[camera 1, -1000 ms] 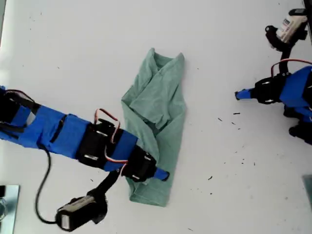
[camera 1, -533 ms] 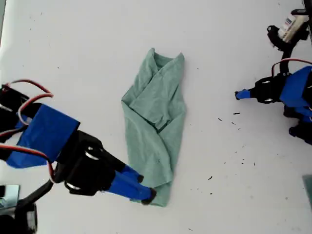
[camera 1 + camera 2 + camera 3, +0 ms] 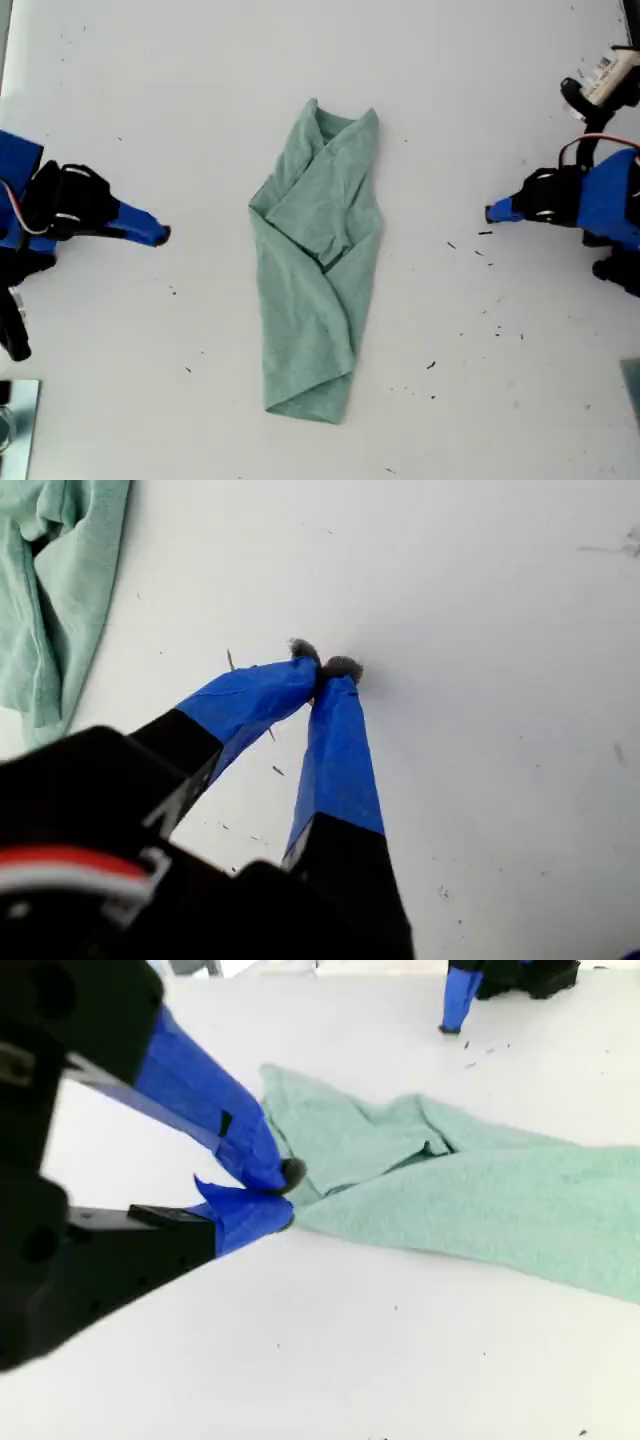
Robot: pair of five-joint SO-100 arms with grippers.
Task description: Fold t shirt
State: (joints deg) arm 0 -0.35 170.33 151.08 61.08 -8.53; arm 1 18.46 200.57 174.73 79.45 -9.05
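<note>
Withdrawal of our second gripper noted: a second ago it sat over the lower hem of the t shirt; now it is parked mid-left of the exterior view, jaws closed and empty. Our first gripper waits mid-right, jaws also closed on nothing. We judge the lengthwise folds done and a crosswise fold remaining, since the shirt lies frame-centre on the surface as a narrow, rumpled upright strip.

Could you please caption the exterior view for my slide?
Long-folded sage-green fabric t-shirt lies on white table, between two withdrawn blue-taped arms.
</note>
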